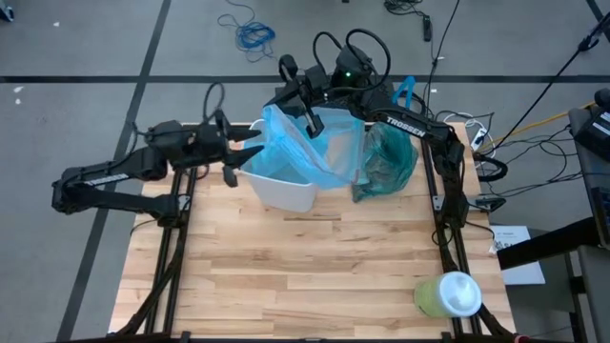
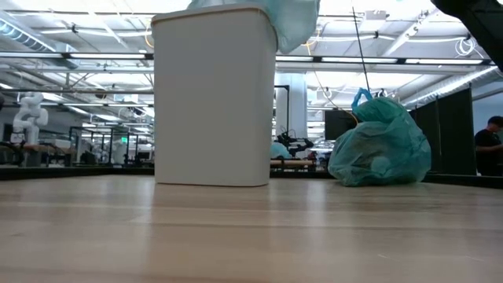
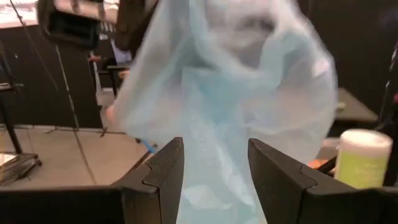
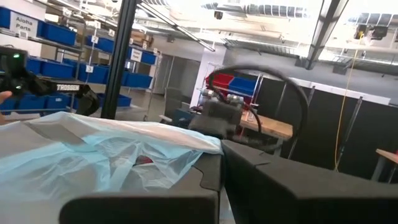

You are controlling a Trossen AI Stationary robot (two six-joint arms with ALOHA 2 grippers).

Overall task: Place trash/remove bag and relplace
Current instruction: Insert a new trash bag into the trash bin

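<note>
A white bin stands on the table's far middle; it also shows in the low view. A sky-blue bag is draped over its top and held up above it. The filled teal bag with blue loop handles rests on its bottom right of the bin, and shows in the low view. My right gripper is shut on the sky-blue bag above the bin's far side. My left gripper is open at the bin's left rim, with the bag hanging between its fingers. No loose scraps show. My right gripper pinches the sky-blue bag's upper edge between its two fingers, coming from the far side and pointing about level. The bag spreads slack from there over the bin's top. My left gripper: I cannot tell whether its open fingers touch the bag.
A pale-green container with a white top stands at the table's near right corner. Bare wood lies near of the bin. Cables and the arm mounts crowd the left and right edges.
</note>
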